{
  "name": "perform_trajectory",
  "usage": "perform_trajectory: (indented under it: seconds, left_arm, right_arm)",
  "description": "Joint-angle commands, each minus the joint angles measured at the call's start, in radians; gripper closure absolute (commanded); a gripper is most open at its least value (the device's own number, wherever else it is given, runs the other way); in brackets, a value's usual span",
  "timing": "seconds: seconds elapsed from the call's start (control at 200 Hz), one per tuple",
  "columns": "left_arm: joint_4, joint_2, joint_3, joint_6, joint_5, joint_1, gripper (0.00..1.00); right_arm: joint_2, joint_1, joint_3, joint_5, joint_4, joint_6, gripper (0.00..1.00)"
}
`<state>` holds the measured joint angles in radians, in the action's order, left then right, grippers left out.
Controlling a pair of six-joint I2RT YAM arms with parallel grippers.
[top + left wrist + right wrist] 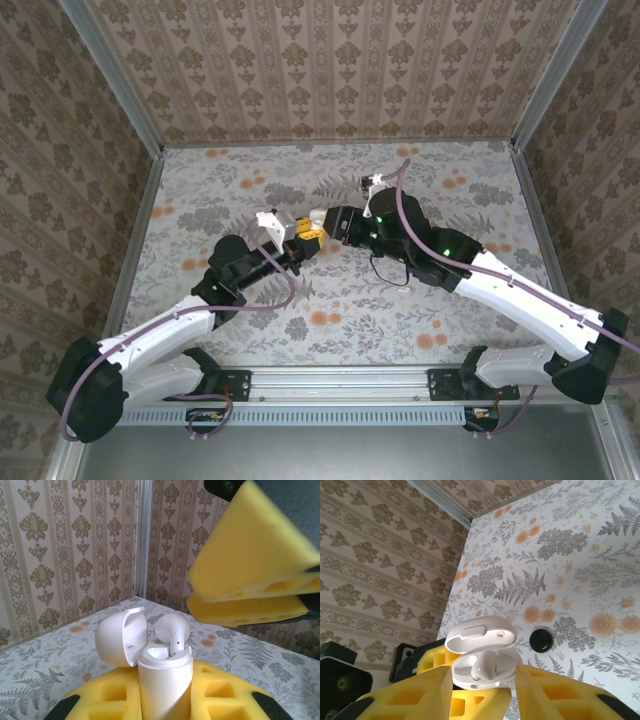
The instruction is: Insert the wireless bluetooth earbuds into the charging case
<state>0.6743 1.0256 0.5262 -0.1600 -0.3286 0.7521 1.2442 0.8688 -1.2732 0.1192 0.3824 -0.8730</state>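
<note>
1. The left gripper [165, 702] has its jaws clamped on the open charging case [165, 677].
2. A white earbud [173, 628] sits in its well.
3. The right gripper [484, 684], at the case's 3 o'clock, has its jaws parted and empty.

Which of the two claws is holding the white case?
The left gripper: its pads clamp the case; the right gripper hovers open, not touching it.

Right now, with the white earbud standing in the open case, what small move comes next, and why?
Probably lower the right fingers onto the white earbud and press it down. Its head stands proud of the charging case, which the left fingers hold with its lid open; the right fingers hover empty nearby.
</note>
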Motion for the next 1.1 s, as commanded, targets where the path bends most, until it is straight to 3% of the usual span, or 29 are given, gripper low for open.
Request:
perform_trajectory:
  seconds: [0.0,0.26,0.72,1.095]
  left_arm:
    - [-0.01,-0.022,0.012,0.02,-0.016,0.006,1.0]
    - [-0.029,-0.024,0.015,0.035,-0.018,0.007,1.0]
    - [-0.061,-0.032,0.023,0.057,-0.024,0.007,1.0]
    - [-0.109,-0.057,0.024,0.087,-0.052,0.007,1.0]
  right_arm:
    - [0.035,0.006,-0.07,-0.017,0.102,0.04,0.62]
    - [0.101,0.006,-0.168,-0.015,0.227,0.081,0.64]
    - [0.178,0.006,-0.23,-0.072,0.284,0.125,0.68]
    - [0.174,-0.016,-0.25,-0.105,0.313,0.199,0.82]
